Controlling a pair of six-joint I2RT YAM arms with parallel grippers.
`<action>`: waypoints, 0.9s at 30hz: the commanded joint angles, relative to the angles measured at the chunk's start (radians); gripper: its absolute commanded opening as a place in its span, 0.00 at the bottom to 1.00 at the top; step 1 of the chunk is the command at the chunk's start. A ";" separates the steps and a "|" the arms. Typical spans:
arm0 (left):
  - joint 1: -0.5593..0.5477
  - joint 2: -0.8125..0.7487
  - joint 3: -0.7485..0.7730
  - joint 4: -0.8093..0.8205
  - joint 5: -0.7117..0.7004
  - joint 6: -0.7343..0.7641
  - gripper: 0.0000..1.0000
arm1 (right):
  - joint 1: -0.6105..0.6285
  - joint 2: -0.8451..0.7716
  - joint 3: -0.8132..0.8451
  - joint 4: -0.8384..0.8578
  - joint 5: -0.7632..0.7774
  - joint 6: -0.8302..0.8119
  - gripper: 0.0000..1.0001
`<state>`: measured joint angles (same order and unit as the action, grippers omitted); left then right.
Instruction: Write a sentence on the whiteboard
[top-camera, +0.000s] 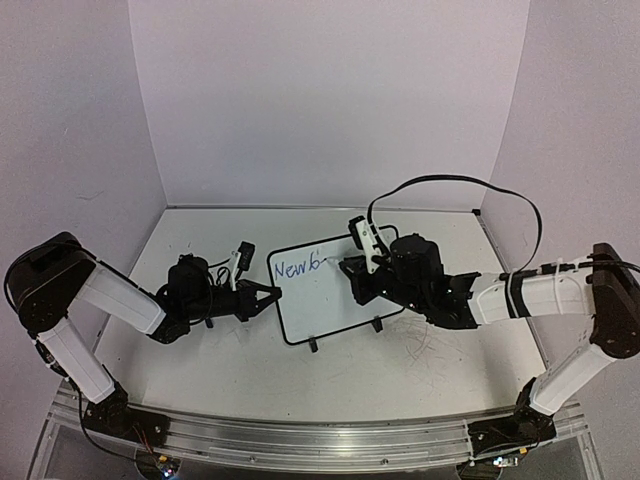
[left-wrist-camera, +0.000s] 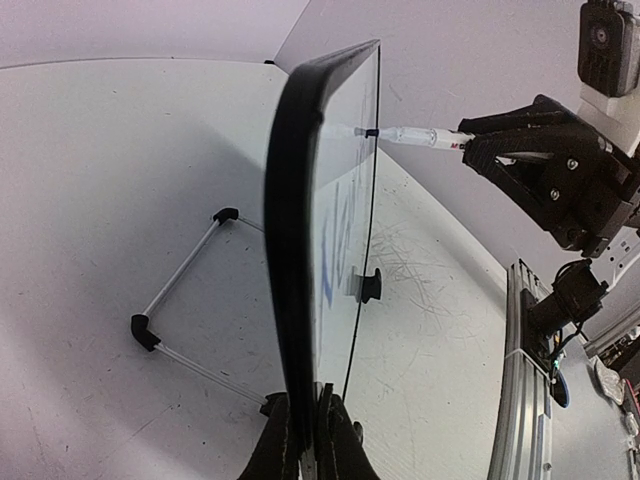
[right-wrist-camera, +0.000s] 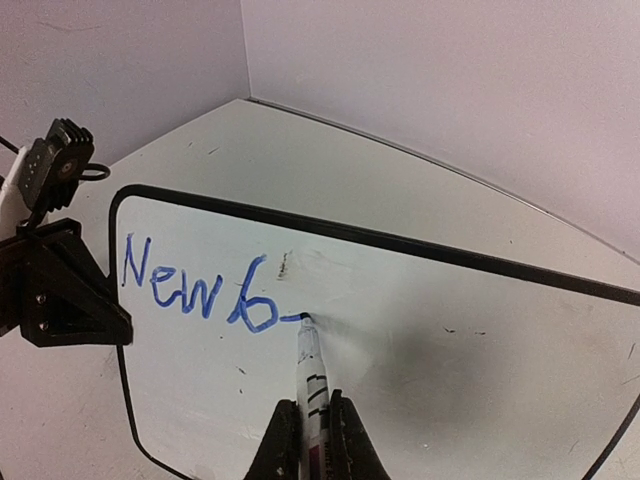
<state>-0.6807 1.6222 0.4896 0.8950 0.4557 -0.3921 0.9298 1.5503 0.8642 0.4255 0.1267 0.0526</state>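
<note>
The black-framed whiteboard (top-camera: 330, 305) stands propped mid-bench (top-camera: 200, 370). Its sentence (right-wrist-camera: 190, 285) reads "New b" in blue, with a short dash after it. The left end effector (top-camera: 270, 293) is clamped on the board's left edge. The right end effector (right-wrist-camera: 312, 425) is closed on a marker (right-wrist-camera: 308, 365) whose tip touches the surface. Only the left wrist view shows the wire stand (left-wrist-camera: 180, 290) behind the board. Only the right wrist view shows a faint grey smudge (right-wrist-camera: 300, 262) above the writing.
</note>
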 joint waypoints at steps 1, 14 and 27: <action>-0.005 0.003 0.006 -0.105 -0.037 0.045 0.00 | -0.019 -0.024 0.007 0.026 0.064 0.009 0.00; -0.005 0.002 0.008 -0.107 -0.031 0.045 0.00 | -0.019 0.007 0.035 0.042 0.016 0.006 0.00; -0.005 0.010 0.014 -0.108 -0.028 0.046 0.00 | -0.019 0.031 0.048 0.042 -0.020 0.012 0.00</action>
<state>-0.6807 1.6222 0.4904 0.8902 0.4534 -0.3923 0.9234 1.5565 0.8649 0.4440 0.1086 0.0536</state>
